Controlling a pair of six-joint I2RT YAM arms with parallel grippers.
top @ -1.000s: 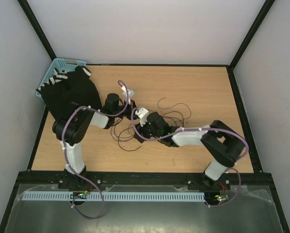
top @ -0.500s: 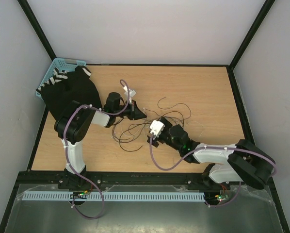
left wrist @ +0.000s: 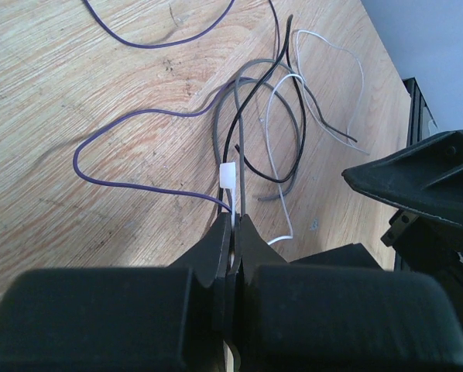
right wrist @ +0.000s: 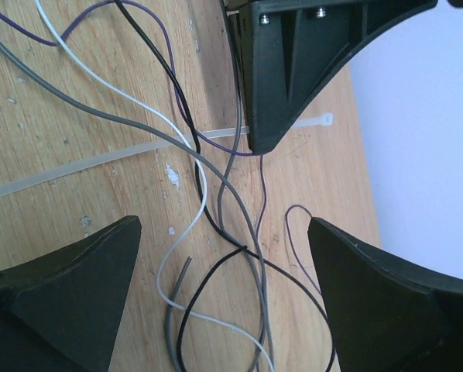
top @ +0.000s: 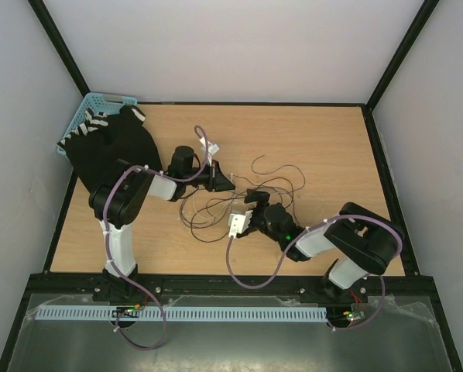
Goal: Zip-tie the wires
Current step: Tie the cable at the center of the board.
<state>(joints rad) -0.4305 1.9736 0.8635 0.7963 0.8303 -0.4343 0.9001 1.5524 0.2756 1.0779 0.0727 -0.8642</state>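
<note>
Down on the wooden table [top: 332, 139], the left gripper [left wrist: 233, 225] has its fingers pressed tight together on the zip tie [left wrist: 228, 177], whose white head pokes out just past the tips. The strip's run between the fingers is hidden. Grey and black strands of the wires [right wrist: 243, 249] lead into the same pinch, and I cannot tell whether they are clamped too. From the right wrist, the zip tie [right wrist: 108, 161] lies flat across the wood, its left end cut off by the frame and a stretch covered by the left gripper's tip. The right gripper [right wrist: 224, 232] hangs over the tangle with its fingers spread wide, nothing between them. From above the wires [top: 216, 205] are hair-thin and the zip tie is too small to make out.
</note>
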